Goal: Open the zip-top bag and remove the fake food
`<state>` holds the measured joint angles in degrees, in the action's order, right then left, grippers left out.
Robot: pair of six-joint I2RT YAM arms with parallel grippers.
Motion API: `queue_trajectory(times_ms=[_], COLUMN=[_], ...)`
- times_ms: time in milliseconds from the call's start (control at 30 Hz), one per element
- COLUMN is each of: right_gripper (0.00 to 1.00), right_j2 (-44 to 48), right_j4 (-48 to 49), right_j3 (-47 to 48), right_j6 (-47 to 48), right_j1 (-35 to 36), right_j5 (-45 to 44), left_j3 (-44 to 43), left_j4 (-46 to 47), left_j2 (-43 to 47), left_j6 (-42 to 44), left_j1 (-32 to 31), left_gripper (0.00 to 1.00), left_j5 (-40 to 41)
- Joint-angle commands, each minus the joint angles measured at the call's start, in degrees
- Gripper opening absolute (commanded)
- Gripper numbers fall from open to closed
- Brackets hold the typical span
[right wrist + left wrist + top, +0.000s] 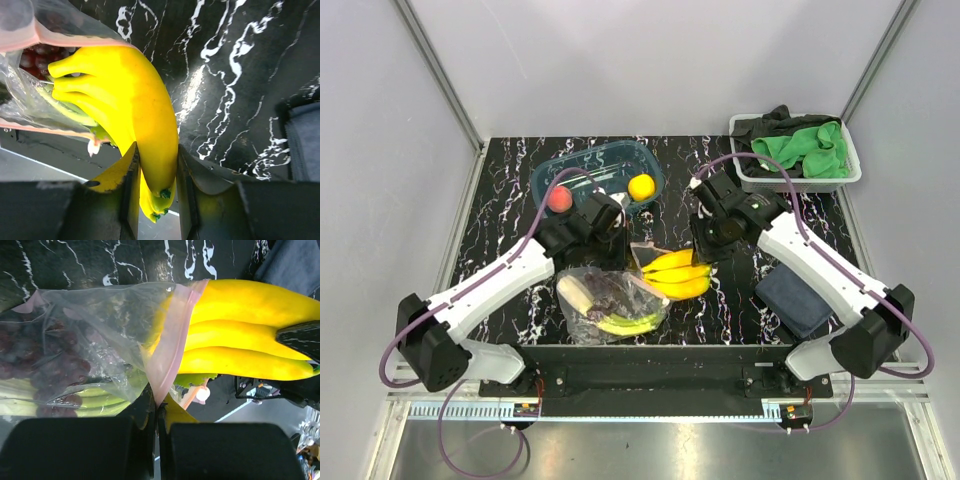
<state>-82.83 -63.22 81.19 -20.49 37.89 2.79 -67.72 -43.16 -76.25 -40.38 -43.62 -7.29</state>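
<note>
The zip-top bag (610,305) lies near the table's front, mouth towards the right. My left gripper (620,243) is shut on its pink zip strip (170,345), pinching the edge between the fingertips (157,401). My right gripper (705,255) is shut on the yellow banana bunch (677,273), gripping its tip end (156,165). The bunch is mostly outside the bag, with its other end still in the mouth (65,70). Dark grapes (45,370) and the white-and-green leek (575,293) are inside the bag. The peach (559,199) and lemon (641,187) lie in the blue-tinted tray (598,158).
A white bin (840,178) with green and black cloths stands at the back right. A dark blue folded cloth (795,300) lies at the front right beside the right arm. Grey walls enclose the table on three sides.
</note>
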Motion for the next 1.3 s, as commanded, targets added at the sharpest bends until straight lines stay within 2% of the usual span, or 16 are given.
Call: queue_trajectory(times_ms=[0,133,333,467,667,867,967,1167,1200,1267], right_gripper=[0.0,0.0,0.0,0.0,0.0,0.0,0.0,0.01,0.04,0.22], right_j2=[5.03,5.92,5.84,2.07,-11.28,-34.46,-43.08,-56.1,-57.61,-61.65], right_j4=[-2.87,-2.96,-0.5,5.36,17.15,16.56,15.59,19.27,19.97,21.29], right_j3=[3.36,7.83,13.73,15.58,23.91,43.06,54.73,66.8,67.95,71.54], right_j6=[1.42,0.45,1.07,1.33,-2.1,-1.22,-1.3,-7.01,-8.67,-10.26], right_j1=[0.34,-0.09,-0.71,-2.81,-9.58,-9.94,-9.94,-9.59,-9.33,-9.15], right_j5=[-9.63,-11.84,-8.59,-6.75,6.33,11.53,12.68,14.44,14.44,14.61], left_j3=[0.92,3.73,5.67,5.15,7.43,9.8,10.59,10.86,10.68,9.72], left_j4=[-0.43,-1.23,-2.98,-4.21,-4.48,-4.48,-4.48,-4.57,-4.83,-5.18], left_j2=[3.65,5.93,7.96,8.04,9.45,11.03,12.17,12.62,12.44,12.18], left_j6=[2.14,2.15,2.85,4.17,3.47,1.97,2.32,4.34,4.69,5.57], left_j1=[2.04,3.62,6.87,7.49,7.49,7.49,7.49,7.49,7.49,7.49], left_gripper=[0.0,0.0,0.0,0.0,0.0,0.0,0.0,0.0,0.0,0.0], left_j5=[3.24,4.48,4.22,2.55,-2.02,-5.19,-6.59,-8.44,-8.79,-9.76])
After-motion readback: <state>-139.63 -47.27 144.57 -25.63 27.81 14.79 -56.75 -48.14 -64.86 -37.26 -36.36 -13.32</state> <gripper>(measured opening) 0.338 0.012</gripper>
